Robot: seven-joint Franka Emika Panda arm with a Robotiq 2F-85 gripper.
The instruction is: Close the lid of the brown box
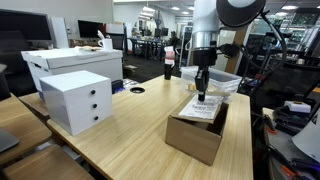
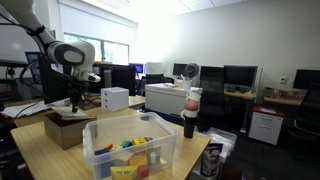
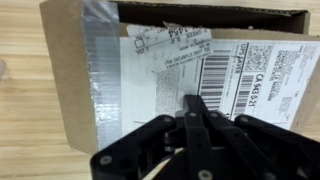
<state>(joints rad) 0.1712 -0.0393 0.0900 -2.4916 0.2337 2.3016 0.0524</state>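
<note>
Lid (image 3: 150,70) sits tilted directly under our gripper (image 3: 194,102), long axis across the wrist view; jaws look pinched together, empty. Brown box (image 1: 195,135) near counter (image 1: 130,130) edge.

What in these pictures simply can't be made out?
- Inside of the brown box: in the wrist view, the lid mostly covers it.
- The label's fine print: blurred in the wrist view, too small in both exterior views.
- Whether the fingers touch the lid: too small in both exterior views.
- The lid's right end: cut off by the wrist view's edge.
</note>
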